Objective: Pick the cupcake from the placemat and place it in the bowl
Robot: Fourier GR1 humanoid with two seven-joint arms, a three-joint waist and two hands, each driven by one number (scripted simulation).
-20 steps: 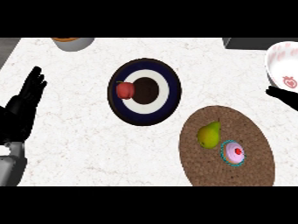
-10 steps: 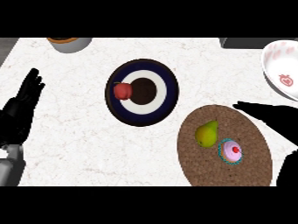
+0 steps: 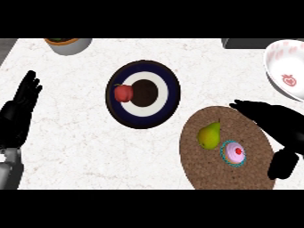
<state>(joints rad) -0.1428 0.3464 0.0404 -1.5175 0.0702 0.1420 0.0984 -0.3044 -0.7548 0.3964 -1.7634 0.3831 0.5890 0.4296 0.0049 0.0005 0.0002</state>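
A pink cupcake [image 3: 234, 152] with a red cherry and teal wrapper sits on the round brown placemat [image 3: 228, 178] at lower right. A green pear [image 3: 209, 135] lies just left of it on the same mat. The white bowl [image 3: 295, 70] with pink strawberry marks stands at the upper right edge. My right hand [image 3: 282, 126] hovers open over the mat's right side, fingers stretched toward the upper left and thumb hanging down to the cupcake's right, not touching it. My left hand [image 3: 16, 116] rests open at the far left, fingers up.
A dark blue and white plate [image 3: 166, 84] holding a red apple [image 3: 122, 93] sits in the middle of the white marble counter. A grey pot [image 3: 69, 44] stands at the top left. A dark object's corner [image 3: 246, 42] shows at the top right.
My right hand has come down and left from beside the bowl to above the placemat's right side. The left hand has barely shifted.
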